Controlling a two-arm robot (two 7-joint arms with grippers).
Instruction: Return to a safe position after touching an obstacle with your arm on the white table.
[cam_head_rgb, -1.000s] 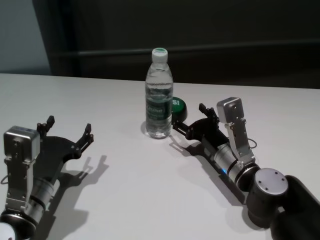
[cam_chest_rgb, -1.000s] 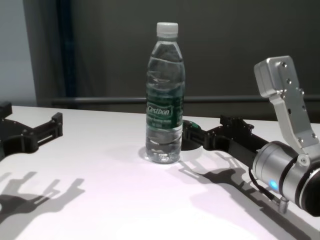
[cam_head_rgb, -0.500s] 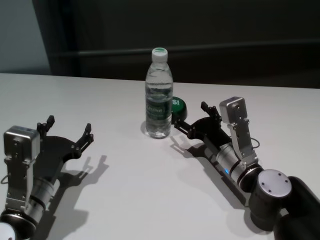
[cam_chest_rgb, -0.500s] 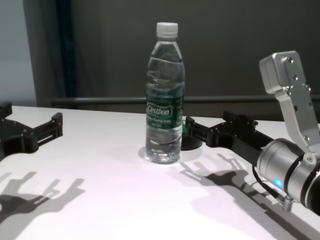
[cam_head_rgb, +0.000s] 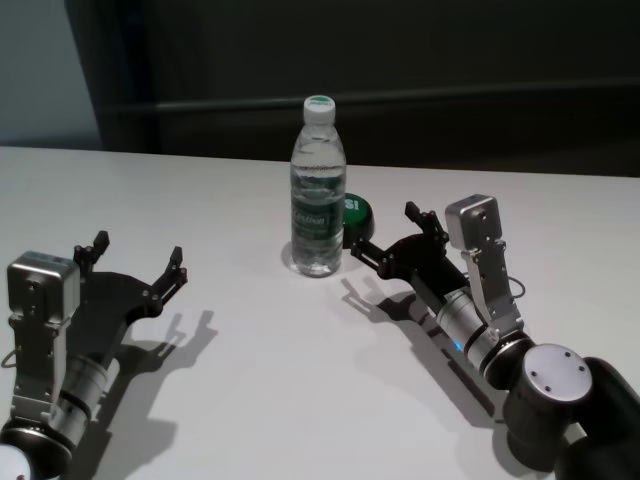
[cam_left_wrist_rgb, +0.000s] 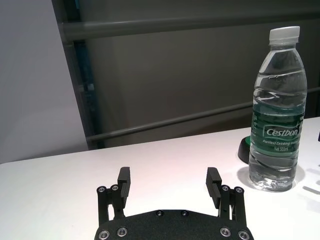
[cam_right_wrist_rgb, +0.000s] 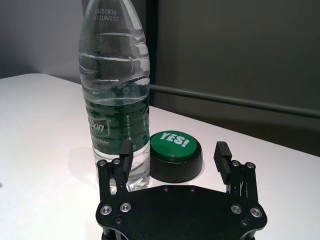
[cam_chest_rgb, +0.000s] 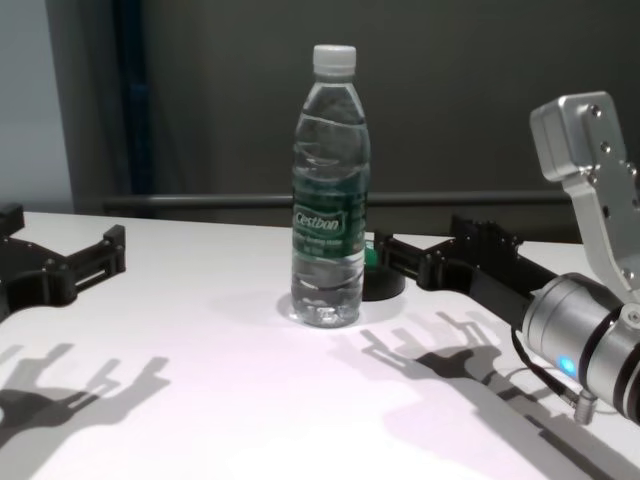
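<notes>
Head view showed the water bottle standing upright on the white table, toward the far middle of the surface. A green "YES!" button was placed just behind and to the right of the bottle. The right gripper was positioned near the bottle's right side, low over the tabletop, with a visible gap between the nearest fingertip and the bottle. Its jaws were spread wide, and nothing was held between them. In the right wrist view, the bottle was seen just beyond one finger, and the button between the two fingers and farther out. The left gripper was parked over the near left of the table, well apart from the bottle, its jaws likewise wide apart and empty.

The step in hand was judged to be the retreat from the obstacle, with contact apparently released. The next move was judged to call for a straight withdrawal of the right arm toward the near right, away from the bottle, with the fingers kept clear of both bottle and button, so that the bottle would not be tipped.
</notes>
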